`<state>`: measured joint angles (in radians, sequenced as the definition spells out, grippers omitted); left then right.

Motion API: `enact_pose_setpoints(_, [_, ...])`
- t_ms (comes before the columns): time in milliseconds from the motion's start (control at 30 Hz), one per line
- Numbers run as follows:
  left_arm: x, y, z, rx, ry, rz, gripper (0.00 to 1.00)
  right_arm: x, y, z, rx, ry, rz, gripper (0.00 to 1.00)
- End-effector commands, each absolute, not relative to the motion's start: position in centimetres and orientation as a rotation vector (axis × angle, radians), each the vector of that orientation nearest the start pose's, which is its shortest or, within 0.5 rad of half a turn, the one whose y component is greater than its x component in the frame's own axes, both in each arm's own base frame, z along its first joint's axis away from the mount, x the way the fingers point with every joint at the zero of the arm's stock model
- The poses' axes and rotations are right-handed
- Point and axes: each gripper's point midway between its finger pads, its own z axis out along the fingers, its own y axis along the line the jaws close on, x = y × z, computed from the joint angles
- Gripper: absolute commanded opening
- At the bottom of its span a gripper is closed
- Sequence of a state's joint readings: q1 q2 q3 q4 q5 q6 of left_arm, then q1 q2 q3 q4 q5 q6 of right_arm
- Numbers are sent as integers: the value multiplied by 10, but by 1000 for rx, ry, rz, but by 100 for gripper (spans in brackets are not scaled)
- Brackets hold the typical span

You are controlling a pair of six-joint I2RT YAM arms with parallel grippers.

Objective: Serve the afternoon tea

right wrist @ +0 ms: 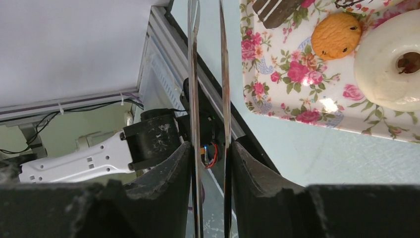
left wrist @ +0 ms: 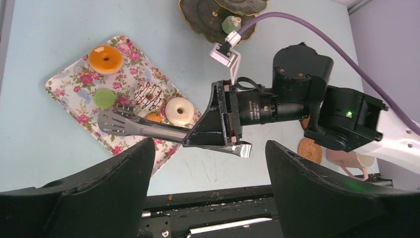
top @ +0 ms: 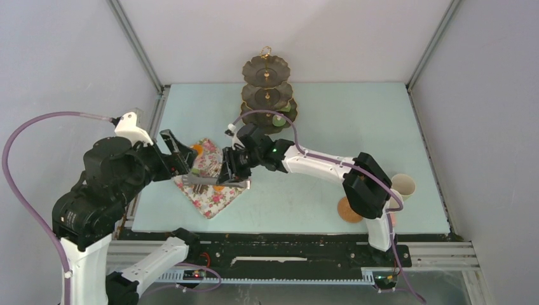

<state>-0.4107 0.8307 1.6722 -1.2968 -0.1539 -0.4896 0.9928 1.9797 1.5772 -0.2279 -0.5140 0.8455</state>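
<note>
Toy cakes lie on the floral-print tray [left wrist: 69,82]: an orange doughnut [left wrist: 105,59], a green piece [left wrist: 104,98], a chocolate-striped doughnut [left wrist: 147,94], a white doughnut [left wrist: 179,110] and a small orange cookie [right wrist: 337,34]. My right gripper [top: 232,168] is shut on the long grey tongs [left wrist: 143,128]; both tong arms [right wrist: 193,99] are squeezed between its fingers [right wrist: 163,173]. The tong tips are held over the tray near the green piece. My left gripper [left wrist: 209,144] hangs open and empty high above the table, by the tray's far left corner.
A three-tier dark stand [top: 267,89] rises at the back, with a green piece [left wrist: 230,24] on its lowest tier. At the near right are a cream cup [top: 403,185], a brown coaster [top: 348,210] and a pink cup [left wrist: 346,161].
</note>
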Motion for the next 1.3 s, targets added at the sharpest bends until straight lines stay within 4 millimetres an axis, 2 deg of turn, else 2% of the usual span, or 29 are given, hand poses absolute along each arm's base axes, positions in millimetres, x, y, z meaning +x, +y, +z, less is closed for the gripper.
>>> enact_pose_setpoints(0, [164,-65,395,-182,2012,-438,89,198,517,187,-557,2479,1517,36])
enact_pose_setpoints(133, [167,-68,397,-159,2010,-440,89,198,511,172,-555,2539,1474,36])
enact_pose_setpoints(300, [169,-70,397,-127,2023,-427,89,205,506,166,-525,2554,1443,36])
enact_pose_setpoints(567, [171,-66,397,-91,2025,-387,89,214,503,142,-502,2598,1374,36])
enact_pose_setpoints(733, [171,-68,396,-85,2025,-394,89,216,492,123,-487,2616,1338,37])
enact_pose_setpoints(900, [173,-70,397,-77,2023,-400,90,216,465,104,-468,2666,1234,37])
enact_pose_setpoints(1033, [176,-75,393,-75,2033,-415,90,214,449,104,-480,2661,1191,38])
enact_pose_setpoints(1267, [181,-78,392,-71,2041,-418,90,208,441,116,-546,2628,1181,39])
